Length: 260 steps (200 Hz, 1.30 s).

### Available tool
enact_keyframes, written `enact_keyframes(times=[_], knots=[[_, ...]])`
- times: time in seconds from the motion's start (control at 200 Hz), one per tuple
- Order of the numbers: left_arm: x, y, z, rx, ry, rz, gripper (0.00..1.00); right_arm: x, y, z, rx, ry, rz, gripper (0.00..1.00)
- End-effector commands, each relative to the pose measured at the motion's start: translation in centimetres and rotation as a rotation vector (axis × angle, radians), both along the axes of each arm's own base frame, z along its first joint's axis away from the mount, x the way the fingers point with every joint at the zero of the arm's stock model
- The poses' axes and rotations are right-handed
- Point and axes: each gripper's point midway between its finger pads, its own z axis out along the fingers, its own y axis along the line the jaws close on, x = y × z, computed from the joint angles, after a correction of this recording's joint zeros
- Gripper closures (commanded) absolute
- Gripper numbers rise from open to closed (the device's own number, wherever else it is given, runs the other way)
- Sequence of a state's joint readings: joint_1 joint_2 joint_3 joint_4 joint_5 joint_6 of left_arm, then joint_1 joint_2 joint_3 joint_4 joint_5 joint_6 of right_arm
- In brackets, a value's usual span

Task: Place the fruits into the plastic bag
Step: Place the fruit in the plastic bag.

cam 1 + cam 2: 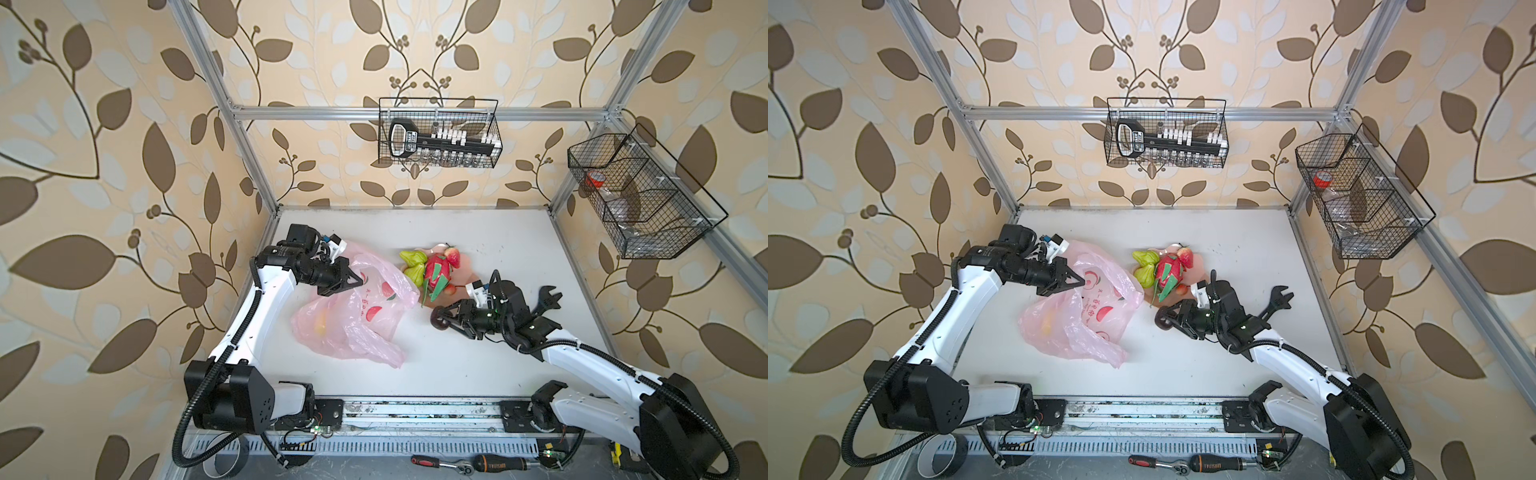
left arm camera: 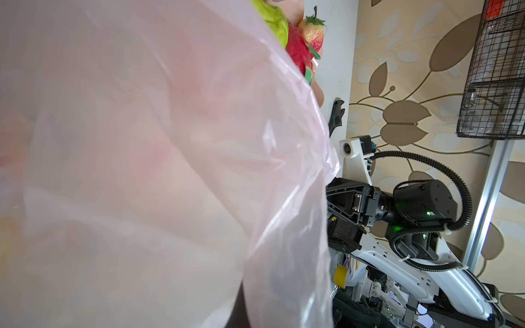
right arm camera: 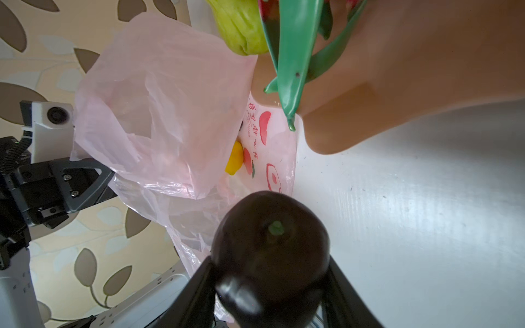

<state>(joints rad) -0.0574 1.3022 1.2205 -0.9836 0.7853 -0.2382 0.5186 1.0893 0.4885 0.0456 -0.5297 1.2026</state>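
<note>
The pink plastic bag (image 1: 353,320) (image 1: 1075,322) lies crumpled left of centre, with a yellow lemon (image 1: 321,325) (image 3: 235,157) showing through it. My left gripper (image 1: 360,283) (image 1: 1084,283) is shut on the bag's upper edge and holds it up. In the left wrist view the bag (image 2: 142,170) hides the jaws. My right gripper (image 1: 442,321) (image 1: 1165,321) (image 3: 270,264) is shut on a dark purple round fruit (image 3: 270,241), just right of the bag. A dragon fruit (image 1: 436,270), two green pears (image 1: 413,257), a strawberry (image 1: 453,257) and a small red apple (image 1: 450,289) sit behind it.
The fruits rest on a peach wavy-edged dish (image 1: 467,266). A black wrench (image 1: 546,297) lies right of my right wrist. Wire baskets hang on the back wall (image 1: 440,133) and the right wall (image 1: 640,195). A ratchet (image 1: 440,463) lies below the front rail.
</note>
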Motion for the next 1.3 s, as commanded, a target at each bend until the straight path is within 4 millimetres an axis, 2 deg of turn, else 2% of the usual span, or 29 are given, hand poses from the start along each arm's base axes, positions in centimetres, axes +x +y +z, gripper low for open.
enact_keyframes(times=[0.0,0.16,0.385,0.76,0.975,1.155,1.295], knots=[[-0.5,-0.2,0.9,-0.033,-0.014,-0.013,1.0,0.9,1.0,1.0,0.074,-0.009,-0.046,0.64],[-0.6,-0.3,0.9,-0.039,-0.01,-0.013,1.0,0.9,3.1,1.1,0.159,0.021,-0.06,0.66],[-0.7,-0.5,0.9,-0.053,-0.005,-0.016,1.0,0.7,7.5,1.4,0.263,0.058,-0.038,0.69],[-1.1,-0.7,0.8,-0.074,0.003,-0.015,1.0,1.2,17.2,2.6,0.407,0.118,0.066,0.72],[-1.0,-0.8,1.0,-0.087,-0.001,-0.011,1.0,1.7,21.8,1.9,0.428,0.156,0.116,0.73],[-0.7,-0.9,1.2,-0.1,-0.007,-0.006,1.0,1.7,24.8,0.2,0.429,0.203,0.142,0.74],[-0.5,-1.0,1.0,-0.104,-0.006,-0.004,1.0,1.4,27.0,-0.3,0.425,0.218,0.18,0.74]])
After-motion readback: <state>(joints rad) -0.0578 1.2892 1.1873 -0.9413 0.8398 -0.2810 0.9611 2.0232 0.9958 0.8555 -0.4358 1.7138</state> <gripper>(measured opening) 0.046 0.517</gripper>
